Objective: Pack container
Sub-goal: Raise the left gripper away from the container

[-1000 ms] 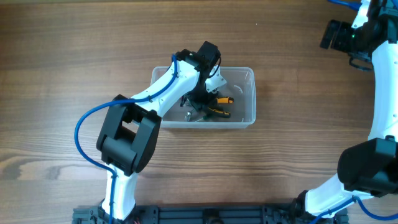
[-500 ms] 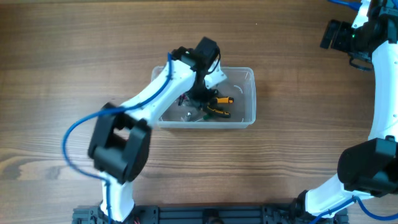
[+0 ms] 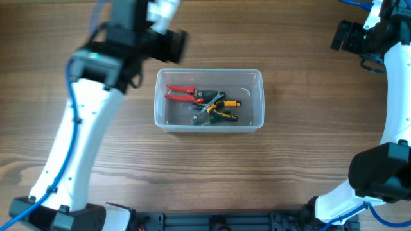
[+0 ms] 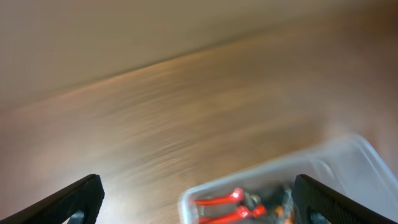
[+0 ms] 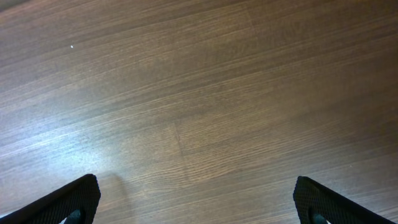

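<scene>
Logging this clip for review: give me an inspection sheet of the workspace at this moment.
Surface: wooden table, no spills seen.
Job's things: clear container upright; inside lie red-handled pliers, a yellow-and-black tool and other small tools.
Clutter: nothing seen outside the container.
Grippers: left gripper open, empty, raised with the container below it in its blurred view; right gripper open, empty, over bare wood.
Cables: blue cable runs along the left arm.
Surroundings: black rail at the near edge.
</scene>
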Action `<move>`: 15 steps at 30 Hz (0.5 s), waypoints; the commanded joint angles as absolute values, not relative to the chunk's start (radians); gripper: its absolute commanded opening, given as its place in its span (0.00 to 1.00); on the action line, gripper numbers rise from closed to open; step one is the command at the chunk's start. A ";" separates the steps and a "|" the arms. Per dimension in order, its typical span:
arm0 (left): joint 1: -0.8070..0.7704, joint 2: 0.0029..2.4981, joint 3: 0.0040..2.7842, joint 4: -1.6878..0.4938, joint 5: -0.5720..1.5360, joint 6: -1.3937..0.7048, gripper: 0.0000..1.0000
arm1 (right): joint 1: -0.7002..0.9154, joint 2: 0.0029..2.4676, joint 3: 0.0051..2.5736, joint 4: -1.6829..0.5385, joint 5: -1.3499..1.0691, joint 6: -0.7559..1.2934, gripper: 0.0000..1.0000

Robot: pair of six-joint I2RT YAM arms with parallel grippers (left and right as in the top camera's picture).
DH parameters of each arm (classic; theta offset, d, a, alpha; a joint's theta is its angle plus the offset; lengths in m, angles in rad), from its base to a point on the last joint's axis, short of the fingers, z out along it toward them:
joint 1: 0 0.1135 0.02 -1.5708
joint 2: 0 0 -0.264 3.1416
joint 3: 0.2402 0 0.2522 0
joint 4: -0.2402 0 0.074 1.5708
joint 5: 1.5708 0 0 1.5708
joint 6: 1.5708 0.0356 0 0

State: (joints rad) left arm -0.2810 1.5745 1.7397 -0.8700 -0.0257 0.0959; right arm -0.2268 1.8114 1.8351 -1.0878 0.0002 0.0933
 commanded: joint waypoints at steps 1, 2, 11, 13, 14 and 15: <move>-0.139 1.558 1.744 -0.871 -0.121 -0.256 1.00 | -0.223 1.790 1.852 -1.085 -0.007 0.105 1.00; -0.118 1.558 1.744 -0.871 -0.121 -0.271 1.00 | -0.223 1.790 1.852 -1.085 -0.007 0.105 1.00; -0.060 1.558 1.744 -0.872 -0.121 -0.270 1.00 | -0.223 1.790 1.852 -1.085 -0.007 0.105 1.00; -0.060 1.559 1.744 -0.872 -0.121 -0.270 1.00 | -0.223 1.790 1.852 -1.085 -0.007 0.105 1.00; -0.060 1.559 1.744 -0.872 -0.121 -0.270 1.00 | -0.223 1.790 1.852 -1.085 -0.007 0.105 1.00; -0.060 1.559 1.744 -0.872 -0.121 -0.270 1.00 | -0.223 1.790 1.852 -1.085 -0.007 0.105 1.00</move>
State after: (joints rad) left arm -0.0654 1.5707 1.7393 -0.8711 -0.1081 -0.2493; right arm -0.2268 1.8114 1.8351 -1.0878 0.0002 0.0937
